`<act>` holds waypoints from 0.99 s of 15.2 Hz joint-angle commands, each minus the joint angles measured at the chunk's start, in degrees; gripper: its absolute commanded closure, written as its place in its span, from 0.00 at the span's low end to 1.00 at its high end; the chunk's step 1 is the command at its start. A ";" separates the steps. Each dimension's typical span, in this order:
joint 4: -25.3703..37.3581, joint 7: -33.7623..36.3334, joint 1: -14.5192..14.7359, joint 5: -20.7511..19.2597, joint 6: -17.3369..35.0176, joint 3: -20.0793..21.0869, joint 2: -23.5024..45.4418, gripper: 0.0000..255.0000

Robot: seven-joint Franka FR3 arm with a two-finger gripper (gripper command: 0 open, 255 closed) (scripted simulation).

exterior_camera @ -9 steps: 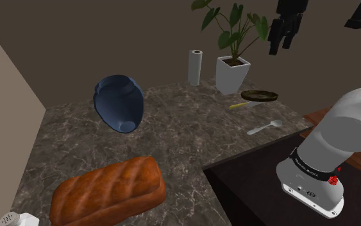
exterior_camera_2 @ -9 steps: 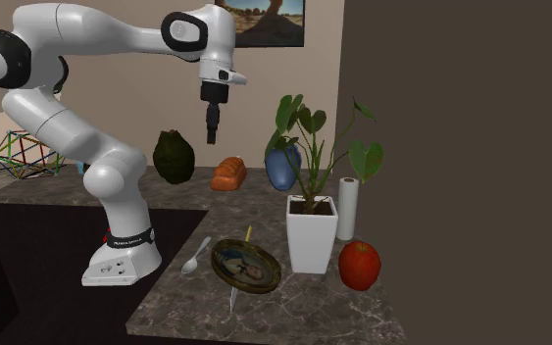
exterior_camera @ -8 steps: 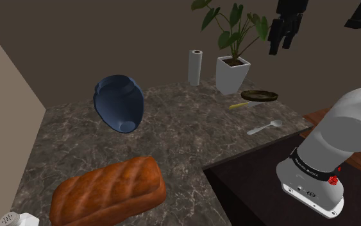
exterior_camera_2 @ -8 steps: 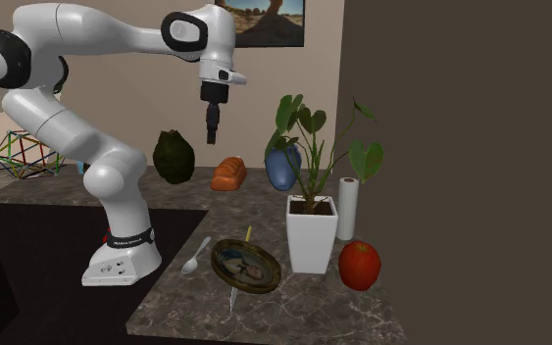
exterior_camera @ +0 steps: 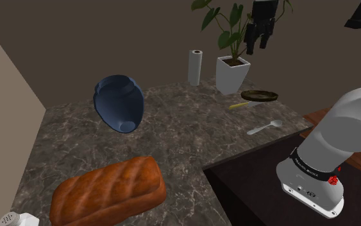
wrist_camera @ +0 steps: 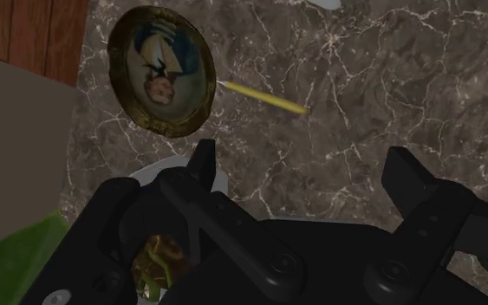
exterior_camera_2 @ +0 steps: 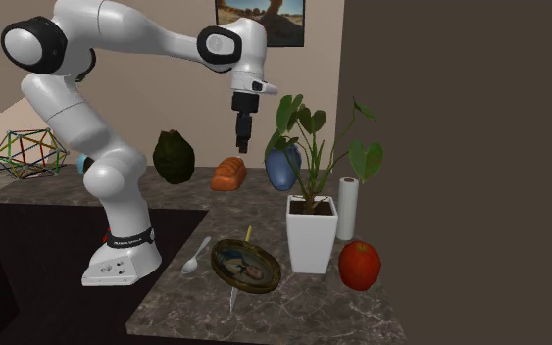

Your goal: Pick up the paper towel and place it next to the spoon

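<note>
Up by the plant (exterior_camera: 227, 22) leaves: gripper (exterior_camera: 257, 48) fingers apart, nothing held.
Could snag foliage or topple the upright paper towel (exterior_camera: 195, 67), far back just beside the pot (exterior_camera: 231, 75), on approach.

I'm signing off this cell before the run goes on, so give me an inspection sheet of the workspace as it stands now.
Surface: dark marbled stone counter.
Job's things: paper towel roll upright at the back wall, beside the potted plant; spoon lies near the stand, well apart from the roll.
Clutter: blue vase, bread loaf, ornate plate, yellow stick, red apple, shaker.
Gripper: gripper open, empty, high above the counter by the plant's leaves.
Cables: nothing seen.
Surroundings: brown walls, framed picture, wire polyhedron.
</note>
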 commanded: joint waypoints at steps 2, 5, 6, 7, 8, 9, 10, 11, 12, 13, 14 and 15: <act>3.64 0.02 0.31 0.15 3.50 -0.10 6.78 0.00; 7.87 -0.26 0.44 0.27 6.11 -0.32 13.30 0.00; 9.42 -0.36 0.48 0.33 6.84 -0.39 15.48 0.00; 11.05 -0.47 0.51 0.41 7.50 -0.45 17.66 0.00; 12.75 -0.58 0.53 0.48 8.08 -0.51 19.84 0.00; 14.53 -0.69 0.55 0.57 8.60 -0.57 22.03 0.00; 16.39 -0.81 0.56 0.67 9.04 -0.62 24.23 0.00; 18.33 -0.93 0.56 0.77 9.41 -0.66 26.43 0.00; 20.35 -1.06 0.55 0.88 9.70 -0.69 28.65 0.00; 22.46 -1.18 0.53 1.00 9.92 -0.72 30.87 0.00; 24.66 -1.31 0.49 1.12 10.07 -0.74 33.11 0.00; 26.95 -1.43 0.44 1.24 10.13 -0.74 35.37 0.00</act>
